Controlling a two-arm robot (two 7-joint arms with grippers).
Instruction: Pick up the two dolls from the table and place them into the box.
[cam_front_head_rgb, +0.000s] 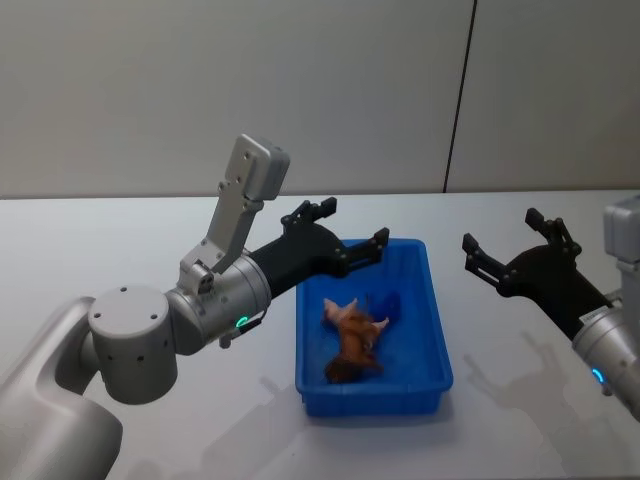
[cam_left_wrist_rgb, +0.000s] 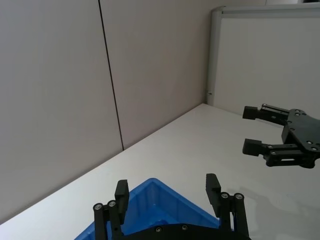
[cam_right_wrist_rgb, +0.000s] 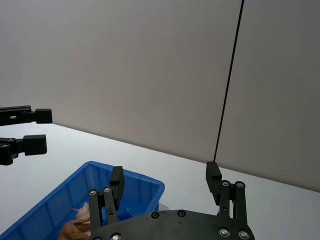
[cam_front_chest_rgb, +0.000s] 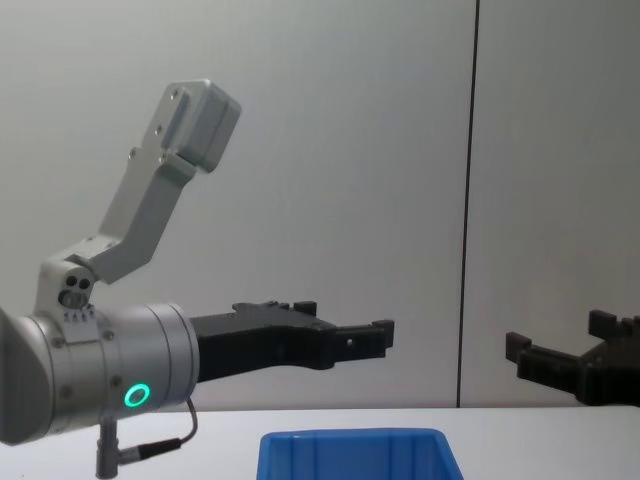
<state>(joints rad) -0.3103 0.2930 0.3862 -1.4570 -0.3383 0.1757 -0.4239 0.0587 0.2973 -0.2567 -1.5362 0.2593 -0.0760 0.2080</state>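
- The box (cam_front_head_rgb: 432, 330) is a bright blue plastic bin with a thick rounded rim and sloping walls, long side running away from me — it sits on the white bench (cam_front_head_rgb: 100, 250) nearer the front edge, about midway between the two side edges.
- Inside it lies a doll (cam_front_head_rgb: 352, 342) in tan, brown and pale pink, sprawled on the box floor toward the near end; a darker blue shape (cam_front_head_rgb: 388, 302) lies just beyond it, too dim for me to identify.
- I can read no brand, label or writing on the box or the doll.
- My left gripper (cam_front_head_rgb: 345, 227) hangs above the box's far left corner, fingers spread wide apart, nothing between them.
- My right gripper (cam_front_head_rgb: 505, 245) hovers over bare bench beside the box — fingers wide apart, holding nothing.
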